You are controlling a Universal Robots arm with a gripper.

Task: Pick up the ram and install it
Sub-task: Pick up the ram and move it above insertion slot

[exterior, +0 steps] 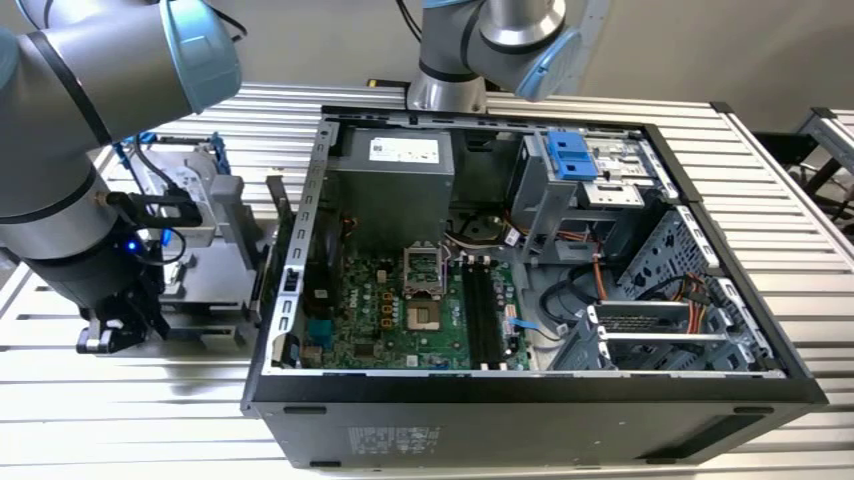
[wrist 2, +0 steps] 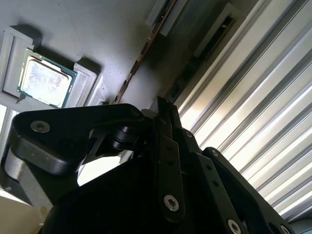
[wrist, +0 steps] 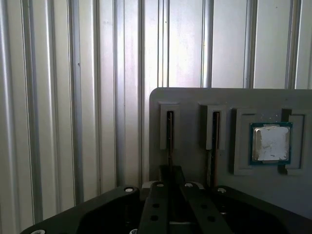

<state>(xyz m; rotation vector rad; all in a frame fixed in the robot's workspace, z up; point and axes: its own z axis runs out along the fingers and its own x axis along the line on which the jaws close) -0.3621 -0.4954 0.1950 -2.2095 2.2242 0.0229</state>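
The gripper [wrist: 170, 178] sits closest in both wrist views. Its black linkage and screw heads take up the foreground, and its tip is lowered over a grey holder plate [wrist: 195, 100]. Directly under that tip runs 1 of 2 narrow slots in the plate. In it stands the ram [wrist: 169, 141], seen edge-on as a thin dark strip. In the second wrist view the same stick shows as a dark, shadowed strip running away from the tip. The gripper is no longer apart, and looks clamped on the stick. Beside the 2 slots, a square silver processor chip [wrist: 271, 142] lies flat in its own recess on the plate. The plate rests on a ribbed metal table [wrist: 73, 97].

In the exterior view the arm stands at the exterior view's left, with a hard drive with blue rails [exterior: 187, 185] racked near it. Well apart, toward the exterior view's right, sits the open computer case [exterior: 534, 392], holding the motherboard [exterior: 387, 300] and its black memory slots [exterior: 483, 310], which look empty.

I judge the step in hand to be the pick, with the install not yet begun. The pick calls for the gripper to be centred and square across the thin edge. It also calls for a lift straight along the slot, so the board neither binds nor touches the neighbouring slot.
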